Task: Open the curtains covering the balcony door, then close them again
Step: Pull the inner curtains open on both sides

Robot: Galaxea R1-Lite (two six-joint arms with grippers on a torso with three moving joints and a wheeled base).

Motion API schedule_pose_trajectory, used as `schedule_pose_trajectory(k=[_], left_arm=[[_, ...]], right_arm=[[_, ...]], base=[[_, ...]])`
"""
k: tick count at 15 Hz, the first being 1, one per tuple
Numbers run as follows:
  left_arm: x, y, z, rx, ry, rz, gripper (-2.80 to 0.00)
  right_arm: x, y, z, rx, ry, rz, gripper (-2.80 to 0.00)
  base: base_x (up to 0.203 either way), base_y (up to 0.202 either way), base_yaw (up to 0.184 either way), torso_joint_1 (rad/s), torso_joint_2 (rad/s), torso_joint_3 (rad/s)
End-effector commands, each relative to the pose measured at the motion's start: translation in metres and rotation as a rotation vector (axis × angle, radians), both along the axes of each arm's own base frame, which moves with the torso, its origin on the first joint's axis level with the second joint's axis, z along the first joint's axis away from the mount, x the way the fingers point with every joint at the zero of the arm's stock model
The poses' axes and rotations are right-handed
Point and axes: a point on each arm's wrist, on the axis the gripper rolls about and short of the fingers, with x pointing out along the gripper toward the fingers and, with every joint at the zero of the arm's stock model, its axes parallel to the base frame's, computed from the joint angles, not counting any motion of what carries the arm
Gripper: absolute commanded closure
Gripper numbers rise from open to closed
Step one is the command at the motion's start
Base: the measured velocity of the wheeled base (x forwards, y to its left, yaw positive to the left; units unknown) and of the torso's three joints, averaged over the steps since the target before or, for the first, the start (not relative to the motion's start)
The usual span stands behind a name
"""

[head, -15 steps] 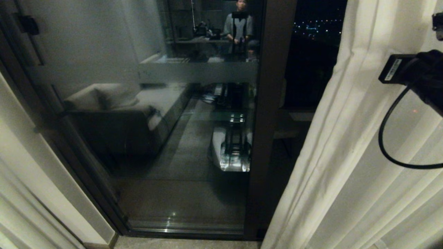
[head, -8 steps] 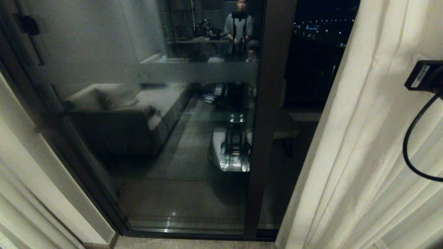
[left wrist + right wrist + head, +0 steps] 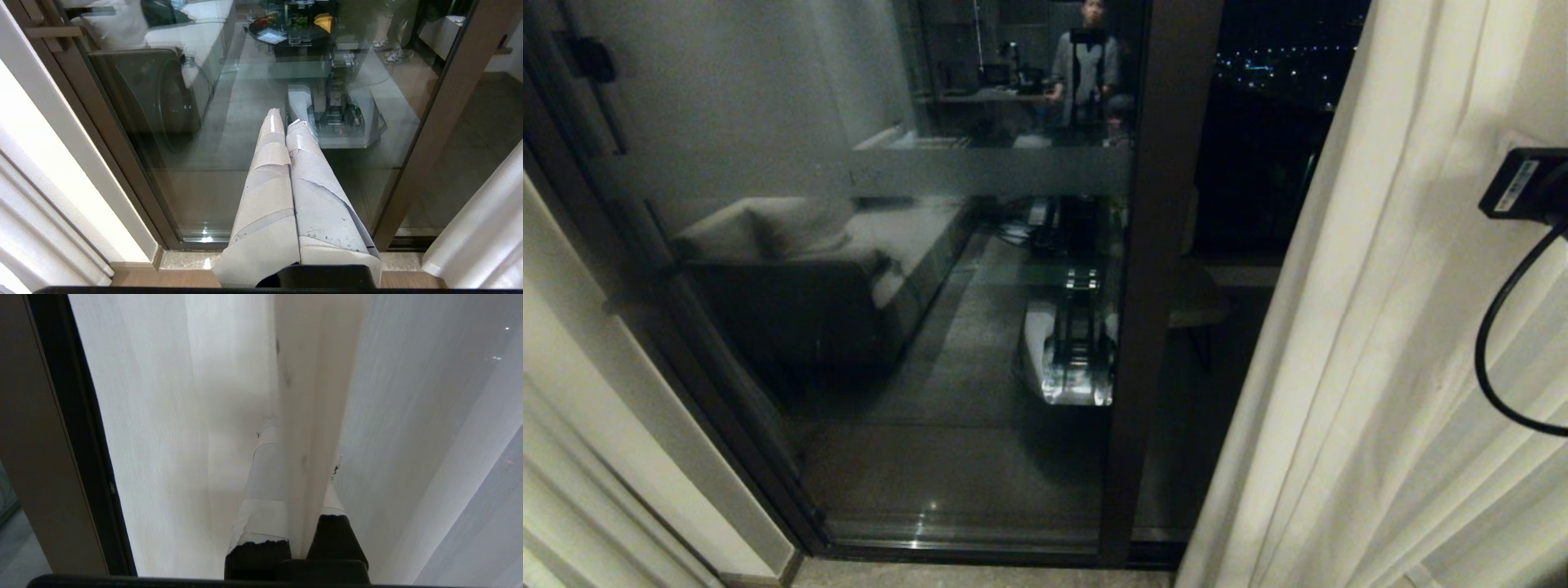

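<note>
The balcony door (image 3: 890,245) is a dark-framed glass pane with a frosted band, and it stands uncovered in the middle of the head view. The right curtain (image 3: 1380,327) hangs bunched at the right and the left curtain (image 3: 564,506) at the lower left. My right gripper (image 3: 300,441) is shut on a vertical fold of the right curtain (image 3: 163,416). Only that arm's wrist block (image 3: 1523,184) shows in the head view, at the right edge. My left gripper (image 3: 284,116) is shut on nothing, parked low and pointing at the door glass (image 3: 204,143).
A dark frame post (image 3: 1152,286) divides the door from a dark pane with city lights. A cream wall strip (image 3: 645,392) borders the door on the left. The glass reflects a sofa, my base and a standing person. A black cable (image 3: 1486,359) loops before the curtain.
My right arm has moved to the right with the curtain fold in its grip. The curtain's edge has slid right and uncovered more of the dark pane. The left arm has not moved.
</note>
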Motion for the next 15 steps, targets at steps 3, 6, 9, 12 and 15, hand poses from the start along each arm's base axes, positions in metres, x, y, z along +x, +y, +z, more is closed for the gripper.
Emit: schedule_pose_trajectory(k=[3,6,9,12,15], left_arm=[[0.0000,0.0000,0.0000,0.000,-0.001,0.000,0.00],[-0.0001,0.0000,0.0000,-0.004,0.002,0.000,0.00],[0.0000,0.0000,0.0000,-0.014,-0.001,0.001,0.00],[0.0000,0.0000,0.0000,-0.015,-0.001,0.001,0.00],[0.0000,0.0000,0.0000,-0.015,-0.001,0.001,0.00]], right_arm=[[-0.0013,0.0004,-0.0039,-0.002,0.011,0.009,0.00],[-0.0030,0.0000,-0.0024,-0.002,0.004,0.009,0.00],[-0.0022,0.0000,-0.0029,0.000,0.004,0.009,0.00],[-0.0018,0.0001,-0.0025,0.002,0.002,0.010,0.00],[-0.0008,0.0001,-0.0018,0.013,-0.002,0.014,0.00]], base=[[0.000,0.000,0.000,0.000,0.00,0.000],[0.000,0.000,0.000,0.000,0.00,0.000],[0.000,0.000,0.000,0.000,0.00,0.000],[0.000,0.000,0.000,0.000,0.00,0.000],[0.000,0.000,0.000,0.000,0.00,0.000]])
